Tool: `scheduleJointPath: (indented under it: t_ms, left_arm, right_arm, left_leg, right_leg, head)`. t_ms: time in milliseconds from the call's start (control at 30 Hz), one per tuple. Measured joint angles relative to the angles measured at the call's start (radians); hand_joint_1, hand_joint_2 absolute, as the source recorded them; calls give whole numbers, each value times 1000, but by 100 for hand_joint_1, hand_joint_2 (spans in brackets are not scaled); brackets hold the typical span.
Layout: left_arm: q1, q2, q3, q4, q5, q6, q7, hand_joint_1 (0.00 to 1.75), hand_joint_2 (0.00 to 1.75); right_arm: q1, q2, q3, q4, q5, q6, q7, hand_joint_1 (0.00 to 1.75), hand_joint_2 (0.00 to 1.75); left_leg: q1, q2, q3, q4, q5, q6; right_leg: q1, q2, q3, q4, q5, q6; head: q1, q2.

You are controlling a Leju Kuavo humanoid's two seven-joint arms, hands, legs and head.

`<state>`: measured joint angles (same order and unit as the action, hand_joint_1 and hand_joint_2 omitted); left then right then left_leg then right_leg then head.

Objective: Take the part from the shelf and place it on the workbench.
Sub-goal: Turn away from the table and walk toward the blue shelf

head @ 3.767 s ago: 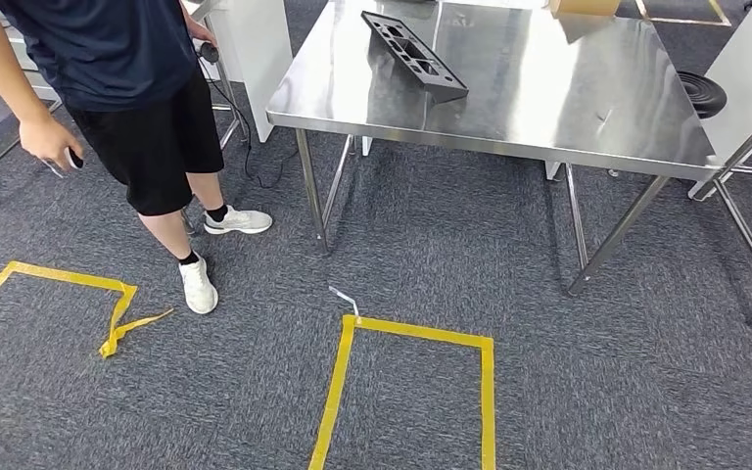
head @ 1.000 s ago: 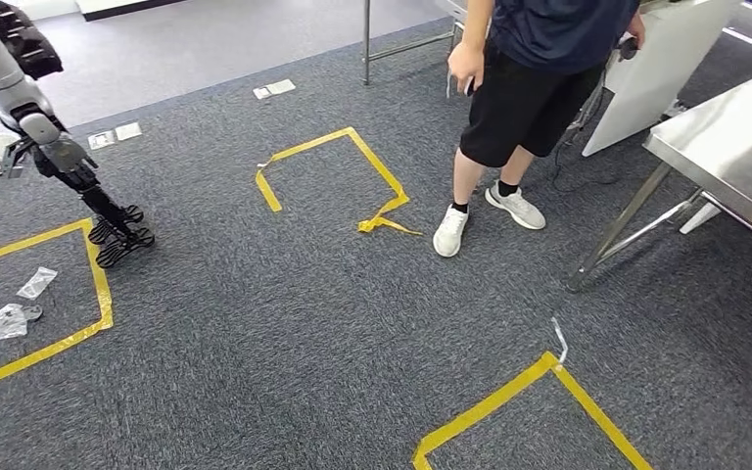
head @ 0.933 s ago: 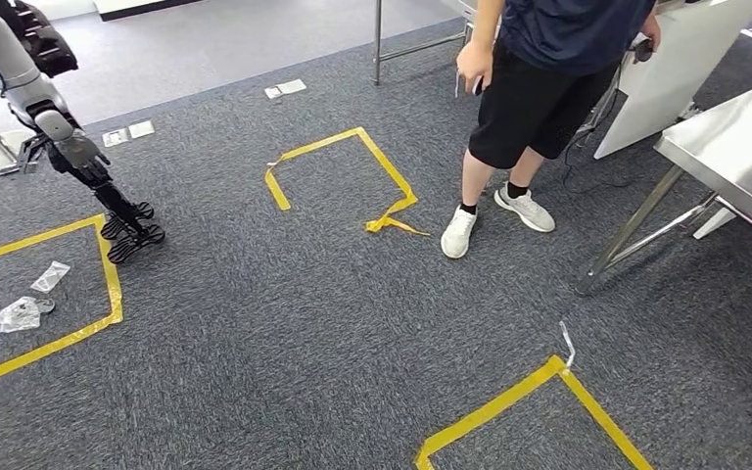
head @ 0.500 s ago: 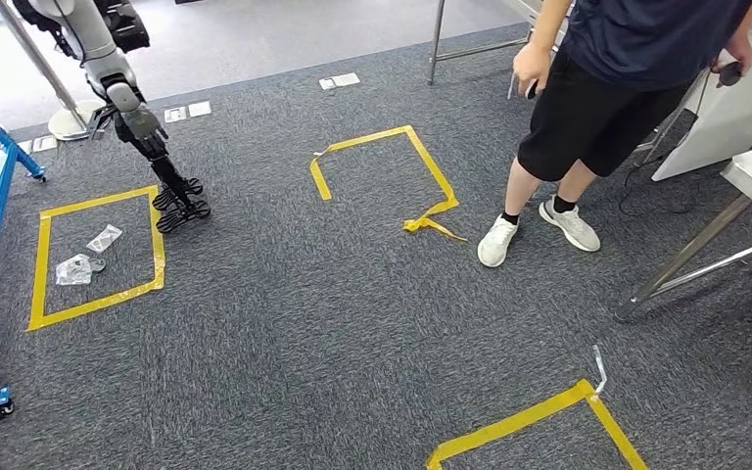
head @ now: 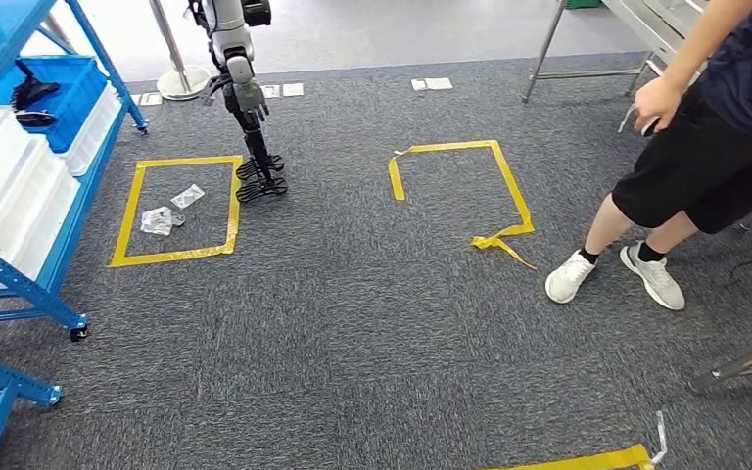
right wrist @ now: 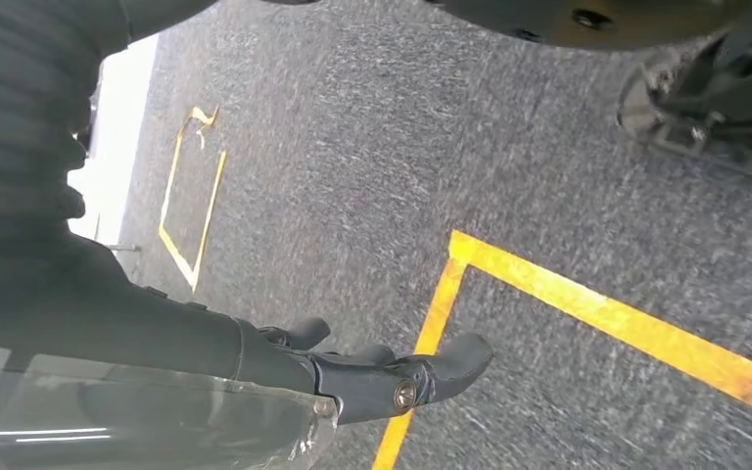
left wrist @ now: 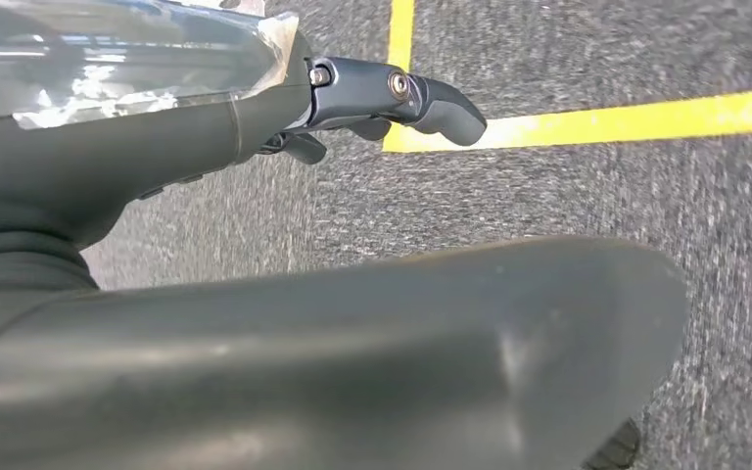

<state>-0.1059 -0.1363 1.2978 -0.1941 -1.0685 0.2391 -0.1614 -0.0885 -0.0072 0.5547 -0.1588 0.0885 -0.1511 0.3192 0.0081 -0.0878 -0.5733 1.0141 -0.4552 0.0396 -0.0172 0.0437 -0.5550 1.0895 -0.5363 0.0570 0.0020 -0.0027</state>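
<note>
Shelf (head: 20, 157) in blue at left, left hand (left wrist: 392, 98) and right hand (right wrist: 392, 377) hanging empty (fingers loosely curled) above taped carpet (head: 352, 323), person (head: 705, 166) standing right.

Rough grey carpet (head: 372, 323); glossy yellow tape (head: 171, 257), blue painted metal shelf (head: 20, 284) w/ smooth plastic bins (head: 64, 93)

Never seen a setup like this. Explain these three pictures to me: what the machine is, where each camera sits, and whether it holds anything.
It is a walking humanoid robot. The wide picture comes from its head, looking down at grey carpet with yellow tape squares, a blue shelf with bins, a person and another robot. The other two come from cameras at its wrists, arms hanging. They show the left hand and the right hand over the carpet, fingers loosely curled, holding nothing. The part is not yet picked up.
</note>
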Motion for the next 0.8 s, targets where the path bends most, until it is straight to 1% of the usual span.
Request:
scheduleJointPath:
  t_ms: [33, 67, 100, 133, 167, 200, 233, 267, 300, 333, 367, 400, 433, 467, 500, 533, 567, 600, 633, 667, 700, 733, 767, 800]
  left_arm:
    - [-1, 0, 0, 0, -1, 0, 0, 0, 0]
    - [-1, 0, 0, 0, -2, -1, 0, 0, 0]
    - [0, 0, 0, 0, -4, -3, 0, 0, 0]
    - [2, 0, 0, 0, -7, -7, 0, 0, 0]
    - [3, 1, 0, 0, -10, -11, 0, 0, 0]
    - [4, 1, 0, 0, -13, -15, 0, 0, 0]
    - [4, 1, 0, 0, -16, -19, 0, 0, 0]
    - [3, 1, 0, 0, -20, -23, 1, 0, 0]
    - [2, 1, -1, 0, -24, -26, 1, 0, 0]
    - [1, 0, -1, 0, -27, -29, 3, 0, 0]
    - [2, 0, -2, 0, -29, -31, 5, 0, 0]
    - [3, 0, -3, 0, -31, -32, 7, 0, 0]
    - [4, 1, -4, 0, -33, -33, 8, 0, 0]
    - [4, 1, -6, 0, -36, -35, 9, 0, 0]
    - [2, 1, -7, 0, -39, -37, 9, 0, 0]
    - [-1, 2, -9, 0, -41, -39, 9, 0, 0]
    - [-4, 2, -11, 0, -44, -41, 9, 0, 0]
    - [-6, 2, -12, 0, -46, -43, 9, 0, 0]
    - [-6, 2, -13, 0, -48, -46, 9, 0, 0]
    - [-4, 2, -15, 0, -50, -48, 9, 0, 0]
    - [-3, 3, -16, 0, -51, -51, 9, 0, 0]
    - [-2, 3, -17, 0, -52, -52, 9, 0, 0]
    - [-3, 3, -18, 0, -54, -54, 9, 0, 0]
    - [-5, 3, -20, 0, -56, -55, 9, 0, 0]
  right_arm:
    - [0, -1, 0, 0, -1, 0, -1, 0, 175]
    - [0, -2, 0, 1, -2, -1, -1, 0, 175]
    - [0, -2, 0, 1, -4, -1, -2, 0, 175]
    - [0, -1, 0, 1, -7, -3, -2, 0, 175]
    - [0, 0, 0, 1, -10, -5, -2, 0, 175]
    - [1, 0, 0, 1, -13, -8, -3, 0, 175]
    - [3, 1, 0, 1, -16, -11, -4, 0, 175]
    - [6, 0, 0, 1, -19, -14, -4, 0, 175]
    - [10, -1, 0, 1, -22, -17, -6, 0, 175]
    - [13, -1, -1, 1, -25, -18, -7, 0, 175]
    - [15, -1, -1, 1, -28, -19, -8, 0, 175]
    - [15, -1, -1, 1, -30, -21, -9, 0, 175]
    - [15, -1, -2, 1, -32, -22, -10, 0, 175]
    - [15, 0, -2, 1, -34, -24, -11, 0, 175]
    - [15, 1, -3, 1, -35, -27, -12, 0, 175]
    - [16, 1, -4, 1, -37, -29, -13, 0, 175]
    - [16, 2, -6, 1, -40, -30, -14, 0, 175]
    - [15, 2, -7, 1, -42, -32, -15, 0, 175]
    - [13, 2, -8, 1, -44, -33, -16, 0, 175]
    - [11, 3, -9, 1, -45, -33, -17, 0, 175]
    - [10, 2, -10, 1, -46, -34, -17, 0, 175]
    - [10, 2, -10, 1, -47, -35, -18, 0, 175]
    - [11, 2, -11, 1, -49, -36, -19, 0, 175]
    - [14, 2, -12, 1, -50, -36, -20, 0, 175]
  left_leg:
    - [-2, -11, -1, 1, 1, -5]
    - [-3, -20, -4, 1, 2, -11]
    - [-4, -28, -6, 0, 4, -17]
    - [-3, -37, -9, -2, 7, -23]
    - [-2, -30, -13, 1, 5, -28]
    - [-1, -11, -21, 16, -7, -32]
    - [-1, 16, -37, 49, -30, -35]
    - [-1, 46, -61, 101, -62, -38]
    - [1, 64, -91, 167, -96, -41]
    - [3, 72, -120, 228, -122, -44]
    - [4, 75, -138, 266, -132, -47]
    - [6, 79, -139, 270, -124, -50]
    - [9, 87, -119, 235, -100, -51]
    - [10, 105, -85, 175, -69, -52]
    - [10, 132, -48, 107, -45, -52]
    - [9, 151, -20, 56, -28, -49]
    - [6, 163, -4, 24, -22, -44]
    - [2, 162, 1, 13, -23, -38]
    - [-1, 147, -1, 12, -21, -30]
    - [-1, 136, -1, 9, -18, -22]
    - [0, 124, -1, 6, -14, -14]
    - [2, 113, -1, 3, -9, -6]
    - [4, 102, -1, 1, -6, 0]
    - [4, 89, -4, 1, -4, 4]
  right_leg:
    - [-1, 18, 21, -51, 18, -1]
    - [-1, 30, 31, -76, 26, -6]
    - [2, 27, 34, -82, 28, -14]
    - [1, 15, 36, -83, 31, -21]
    - [0, 5, 38, -85, 34, -29]
    - [-3, -7, 39, -88, 38, -37]
    - [-5, -20, 38, -91, 40, -45]
    - [-4, -34, 38, -91, 41, -52]
    - [-1, -49, 37, -91, 40, -56]
    - [1, -65, 36, -91, 39, -59]
    - [2, -80, 35, -91, 39, -60]
    - [3, -94, 35, -91, 38, -60]
    - [3, -106, 35, -91, 37, -59]
    - [3, -117, 37, -90, 36, -57]
    - [6, -128, 38, -88, 33, -53]
    - [9, -139, 39, -86, 29, -48]
    - [13, -150, 40, -85, 25, -42]
    - [15, -161, 43, -85, 22, -36]
    - [15, -173, 47, -86, 21, -31]
    - [13, -176, 50, -85, 18, -26]
    - [11, -160, 47, -74, 11, -22]
    - [9, -134, 34, -47, -6, -21]
    - [7, -101, 11, 2, -30, -22]
    - [6, -72, -20, 68, -59, -25]
  head:
    - [0, 0]
    - [-1, 0]
    - [-1, 0]
    - [-2, 0]
    - [-2, 0]
    - [-4, 0]
    - [-7, 0]
    - [-10, 0]
    - [-13, 0]
    - [-14, 0]
    - [-14, 0]
    - [-14, 0]
    - [-14, 0]
    - [-15, 0]
    - [-16, 0]
    - [-15, 0]
    - [-13, 0]
    - [-11, 0]
    - [-8, 0]
    - [-7, 0]
    - [-7, 0]
    - [-6, 0]
    - [-4, 0]
    - [-2, 0]
